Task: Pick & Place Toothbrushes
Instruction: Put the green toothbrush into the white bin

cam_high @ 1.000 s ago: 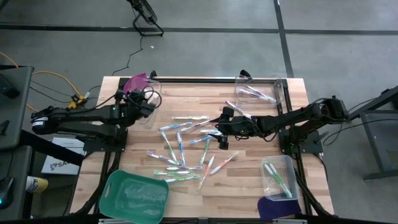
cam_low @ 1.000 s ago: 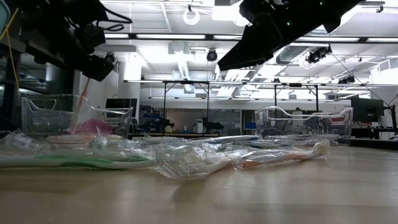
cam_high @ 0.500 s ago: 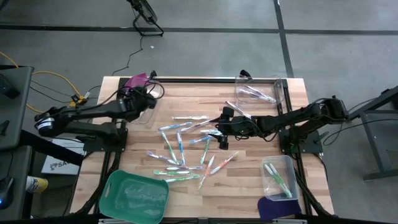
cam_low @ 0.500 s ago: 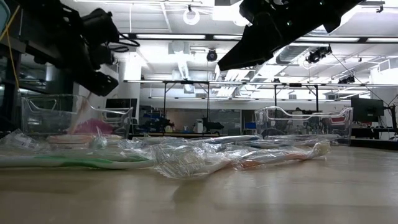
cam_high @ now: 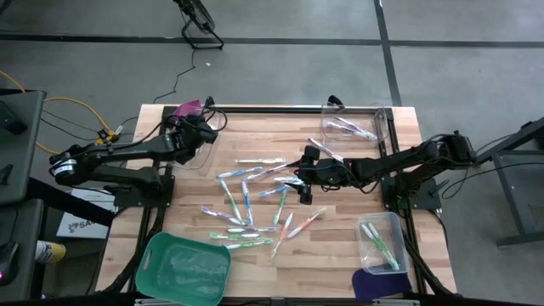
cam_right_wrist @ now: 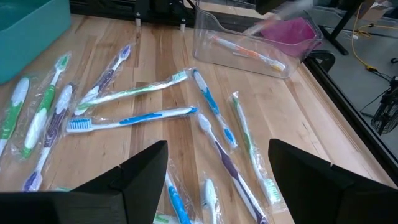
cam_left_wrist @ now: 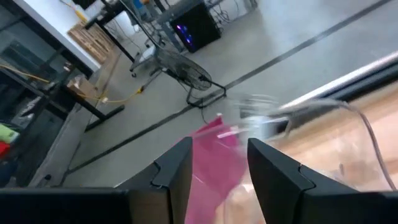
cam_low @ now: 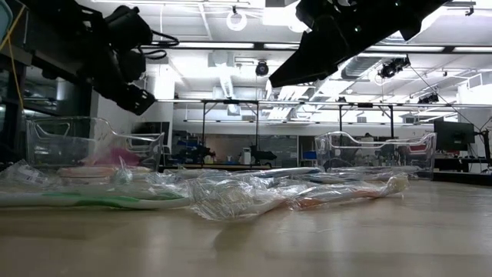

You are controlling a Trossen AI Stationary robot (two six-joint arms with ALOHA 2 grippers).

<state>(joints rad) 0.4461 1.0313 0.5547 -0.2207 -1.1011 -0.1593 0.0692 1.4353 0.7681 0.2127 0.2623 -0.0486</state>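
Fingers of the left gripper (cam_left_wrist: 214,180) are seen apart in the left wrist view, with a wrapped toothbrush at their tips; a pink lid (cam_left_wrist: 217,158) and the rim of a clear bin (cam_left_wrist: 348,115) are framed just beyond them. From above, this gripper (cam_high: 202,134) is found over the counter's far left corner, at that clear bin (cam_high: 201,115). Fingers of the right gripper (cam_right_wrist: 217,171) are held wide apart and empty, poised over the scattered toothbrushes (cam_right_wrist: 130,118); in the high view that gripper (cam_high: 299,181) is placed near the counter's middle, at the right side of the pile.

The toothbrushes (cam_high: 248,202) are spread loose across the middle of the wooden counter (cam_high: 340,255), many in clear wrappers. A few more are lodged in a clear bin at the far right corner (cam_high: 357,126) and in another at the near right (cam_high: 380,242), beside a purple lid (cam_high: 378,285). A teal tray (cam_high: 185,268) is set at the near left edge. One orange brush (cam_right_wrist: 249,53) is seen lying in the far left bin.

Bare wood is left between the pile and the right-hand bins, and along the far edge between the two far bins.

Since the earlier frames, the left gripper has been carried closer to the far left bin, while the right arm has been kept where it was.
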